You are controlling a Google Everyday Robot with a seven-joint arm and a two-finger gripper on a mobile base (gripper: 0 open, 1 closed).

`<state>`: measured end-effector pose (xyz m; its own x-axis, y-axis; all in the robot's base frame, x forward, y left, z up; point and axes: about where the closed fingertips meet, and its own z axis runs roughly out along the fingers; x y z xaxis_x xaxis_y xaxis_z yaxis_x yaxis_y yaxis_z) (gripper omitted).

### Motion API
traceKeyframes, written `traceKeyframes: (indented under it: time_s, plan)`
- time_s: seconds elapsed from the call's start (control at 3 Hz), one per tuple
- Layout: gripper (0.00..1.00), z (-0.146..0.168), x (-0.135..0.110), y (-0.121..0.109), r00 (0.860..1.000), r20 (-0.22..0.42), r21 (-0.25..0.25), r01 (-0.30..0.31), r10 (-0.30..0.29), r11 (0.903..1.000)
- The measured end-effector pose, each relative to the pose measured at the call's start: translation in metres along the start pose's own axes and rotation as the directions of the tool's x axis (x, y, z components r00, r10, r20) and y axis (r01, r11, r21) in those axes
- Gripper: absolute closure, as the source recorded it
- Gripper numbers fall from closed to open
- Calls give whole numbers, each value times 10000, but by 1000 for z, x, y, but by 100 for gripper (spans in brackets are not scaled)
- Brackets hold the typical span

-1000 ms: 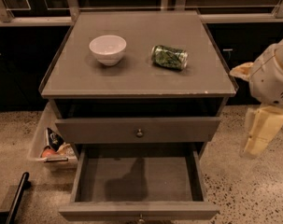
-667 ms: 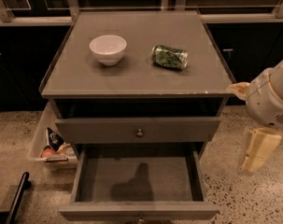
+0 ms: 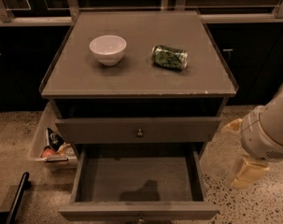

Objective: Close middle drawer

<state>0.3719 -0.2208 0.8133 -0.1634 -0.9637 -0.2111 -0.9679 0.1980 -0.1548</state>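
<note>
At the left, on the speckled floor (image 3: 19, 139), a clear bin (image 3: 38, 141) of packets sits against the bench (image 3: 141, 80). The bench's grey top carries a white bowl (image 3: 108, 49) and, right of it, a green can (image 3: 169, 57) lying on its side. Under the top drawer (image 3: 99, 130), the middle drawer (image 3: 99, 211) stands pulled far out. The tool (image 3: 244, 155) hangs to the right of that drawer, apart from it; it is spread open, though I cannot tell whether it is closing. Dark cabinets (image 3: 258, 55) line the back.
</note>
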Motion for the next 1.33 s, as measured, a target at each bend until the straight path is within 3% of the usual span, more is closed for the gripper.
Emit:
traceKeyframes:
  time_s: [0.33,1.0,1.33]
  plan:
    - [52,27,15,13,9996,158,-225,-241,245,9995]
    - [98,30,14,14,9995,159,-147,-271,273,9995]
    - [100,75,25,26,9915,956,-441,-846,885,9954]
